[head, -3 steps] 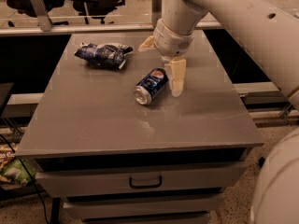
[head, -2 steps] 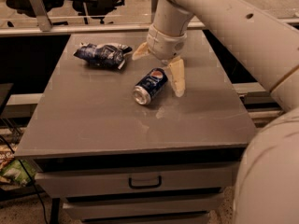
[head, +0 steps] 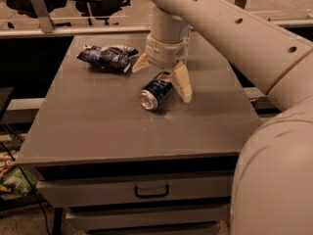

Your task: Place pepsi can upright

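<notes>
The pepsi can (head: 155,91) lies on its side on the grey table (head: 98,126), near the middle, its silver end turned toward the front left. My gripper (head: 161,76) hangs over the can's rear end, open. One finger (head: 182,83) is just to the right of the can, the other (head: 141,62) is behind it to the left. The can lies between them, not gripped.
A dark blue and white snack bag (head: 105,57) lies at the back left of the table. My arm (head: 230,28) runs up to the right, and the robot's body (head: 274,180) fills the lower right. A drawer with a handle (head: 151,192) is under the tabletop. Chairs stand behind.
The gripper has shifted left and lowered, from beside the can's right end to straddling its rear. The can has not moved.
</notes>
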{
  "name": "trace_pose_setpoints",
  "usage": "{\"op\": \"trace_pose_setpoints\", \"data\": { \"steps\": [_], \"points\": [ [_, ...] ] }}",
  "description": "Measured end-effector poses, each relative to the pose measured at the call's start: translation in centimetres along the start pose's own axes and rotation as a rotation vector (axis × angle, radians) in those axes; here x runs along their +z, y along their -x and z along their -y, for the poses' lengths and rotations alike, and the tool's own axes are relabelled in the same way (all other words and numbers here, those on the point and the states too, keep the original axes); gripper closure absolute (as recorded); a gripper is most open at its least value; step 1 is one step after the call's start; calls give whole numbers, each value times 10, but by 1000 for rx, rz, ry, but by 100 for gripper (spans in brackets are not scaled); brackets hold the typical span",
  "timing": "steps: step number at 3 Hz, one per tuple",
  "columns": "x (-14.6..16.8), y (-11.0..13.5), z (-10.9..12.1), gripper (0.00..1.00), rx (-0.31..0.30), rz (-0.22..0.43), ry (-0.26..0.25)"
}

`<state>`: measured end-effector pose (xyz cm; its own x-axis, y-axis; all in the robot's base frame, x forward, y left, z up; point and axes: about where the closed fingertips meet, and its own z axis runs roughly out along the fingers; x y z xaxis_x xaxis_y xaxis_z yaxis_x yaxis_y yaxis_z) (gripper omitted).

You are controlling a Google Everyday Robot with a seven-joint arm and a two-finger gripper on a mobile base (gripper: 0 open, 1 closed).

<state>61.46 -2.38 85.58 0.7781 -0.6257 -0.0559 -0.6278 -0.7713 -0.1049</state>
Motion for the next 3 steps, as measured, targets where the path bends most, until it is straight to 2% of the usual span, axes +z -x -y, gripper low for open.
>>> {"op": "trace_pose_setpoints", "data": {
  "steps": [1,2,3],
  "points": [
    [7,2,-1,14,-39,-16,25],
    [7,2,-1,45,-85,-39,32],
    [5,2,0,68,-117,-56,15]
  ]
}}
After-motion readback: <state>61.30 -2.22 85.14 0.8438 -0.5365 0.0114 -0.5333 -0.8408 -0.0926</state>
